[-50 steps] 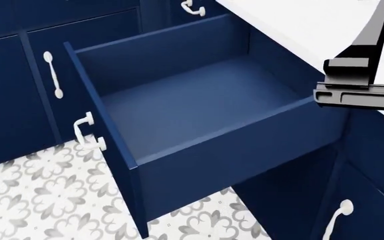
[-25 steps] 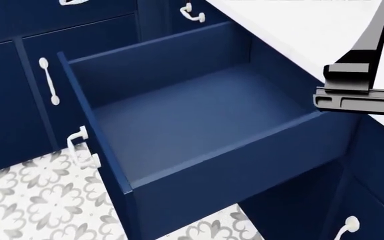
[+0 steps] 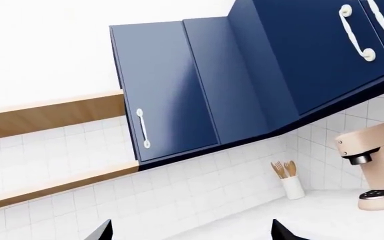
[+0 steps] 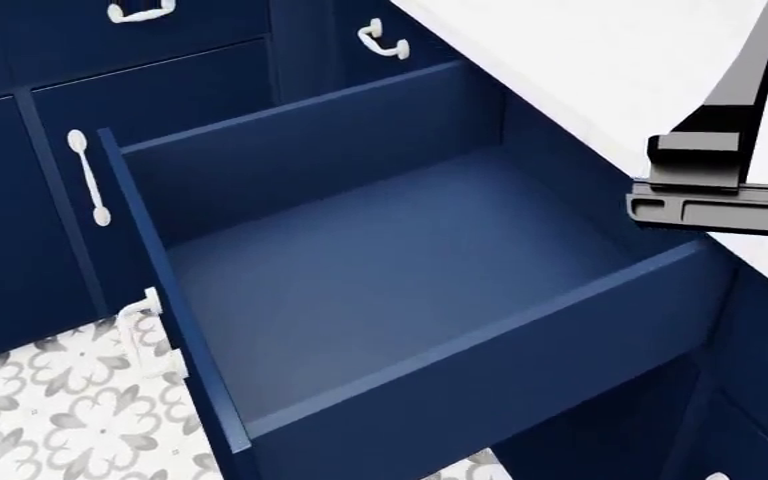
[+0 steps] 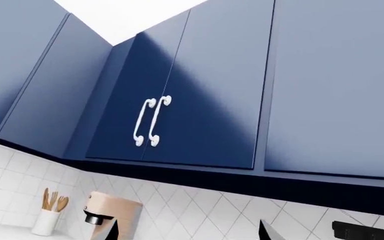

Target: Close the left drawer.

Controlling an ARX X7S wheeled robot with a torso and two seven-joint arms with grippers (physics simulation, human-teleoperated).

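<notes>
Navy cabinetry fills the head view, with a patterned grey-and-white tile floor [image 4: 37, 400] at the lower left and a white countertop [image 4: 598, 60] at the upper right. The left drawer [image 4: 398, 280] stands pulled far out below the counter edge, its plain navy inside bare; its white curved handle [image 4: 137, 320] shows only partly past the front panel's edge. A black arm part [image 4: 718, 200] crosses the right side over the counter; no fingertips appear in this view.

White wall tiles and upper navy cabinets [image 3: 259, 75] fill the left wrist view, with a tan coffee machine [image 3: 372, 165] and a utensil holder [image 3: 291, 182] on the counter. Two dark fingertips of the left gripper [image 3: 192, 232] sit wide apart.

Upper cabinet doors with paired white handles [image 5: 150, 121] dominate the right wrist view. The right gripper [image 5: 188, 232] shows its tips likewise spread, holding nothing.
</notes>
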